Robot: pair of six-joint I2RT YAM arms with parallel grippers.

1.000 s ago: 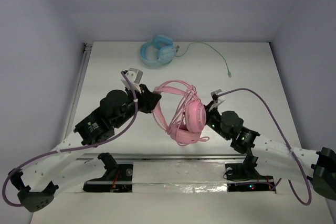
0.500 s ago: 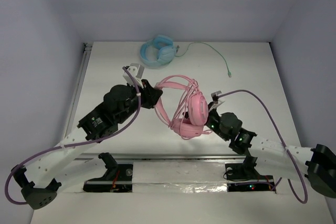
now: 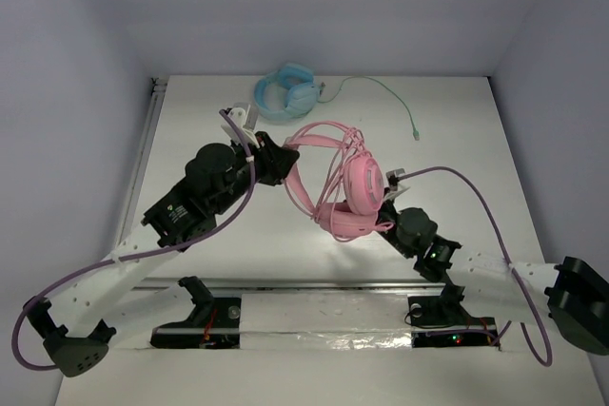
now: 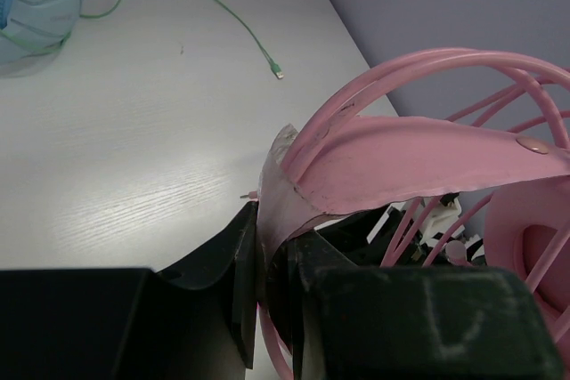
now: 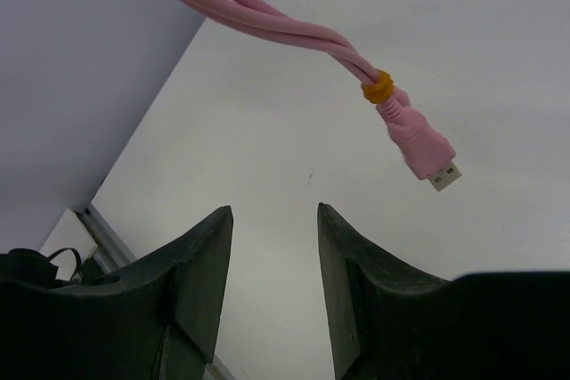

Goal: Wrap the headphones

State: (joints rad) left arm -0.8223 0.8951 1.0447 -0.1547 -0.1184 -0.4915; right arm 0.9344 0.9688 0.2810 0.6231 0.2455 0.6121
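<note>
The pink headphones (image 3: 344,181) hang in the air above the middle of the table. My left gripper (image 3: 283,161) is shut on their flat pink headband strap (image 4: 374,162); the strap's middle sits pinched between the jaws of the left gripper (image 4: 272,220). The thin pink cable is looped around the headband, and its USB plug (image 5: 423,147) dangles free. My right gripper (image 5: 274,211) is open and empty below and short of the plug. In the top view the right gripper (image 3: 388,219) sits just under the lower ear cup (image 3: 347,221).
The light blue headphones (image 3: 285,92) lie at the back of the table, with their green cable (image 3: 385,92) trailing right. They also show in the left wrist view (image 4: 36,6). A metal rail (image 3: 143,159) runs along the table's left edge.
My left gripper has carried the pink headphones up, a little right and farther back. My right gripper has moved down a little and sits lower under the ear cup.
</note>
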